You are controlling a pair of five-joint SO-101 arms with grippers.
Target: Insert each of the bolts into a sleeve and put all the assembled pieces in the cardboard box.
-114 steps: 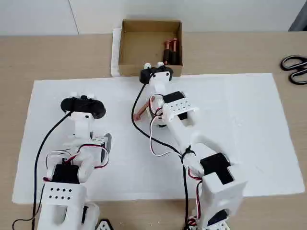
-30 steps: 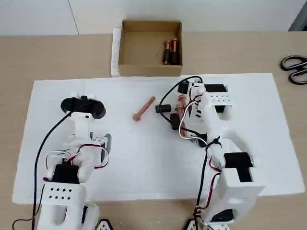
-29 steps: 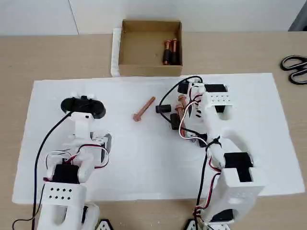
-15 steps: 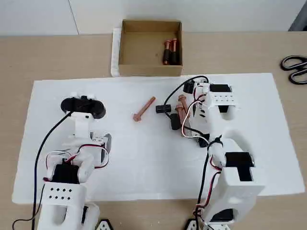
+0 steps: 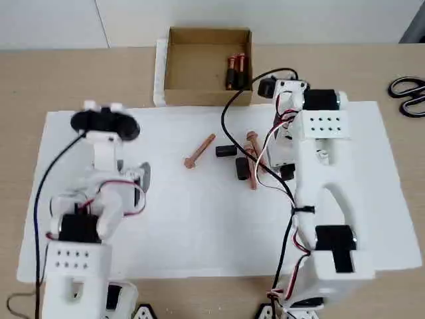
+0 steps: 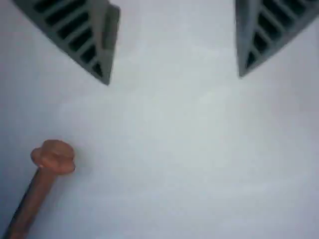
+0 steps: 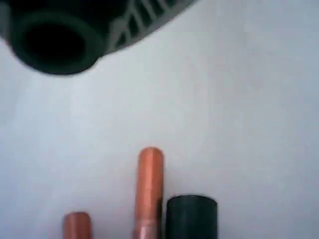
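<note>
Copper-coloured metal bolts lie loose on the white paper sheet (image 5: 166, 232) that covers the middle of the wooden bench (image 5: 26, 73). A lone bolt (image 5: 199, 151) rests at a slant near the sheet's centre, and a pair of bolts (image 5: 252, 159) lies side by side toward the right edge, partly under the right arm's cables. One short black tubular sleeve (image 5: 226, 151) sits between the lone bolt and the pair, and a second black sleeve (image 5: 242, 167) lies just beside the pair. The open brown cardboard box (image 5: 192, 66) stands at the middle of the bench's far edge, with assembled pieces (image 5: 236, 72) against its right wall. The left hand (image 6: 174, 74) is released, its fingers (image 6: 94, 45) wide apart above the sheet, with the lone bolt's flanged head near it. The right hand (image 7: 107, 35) grasps a third black sleeve (image 7: 55, 45), its bore turned toward the wrist camera, above the sheet near the bolt tips. Black-handled scissors (image 5: 408, 93) lie by the bench's right edge.
</note>
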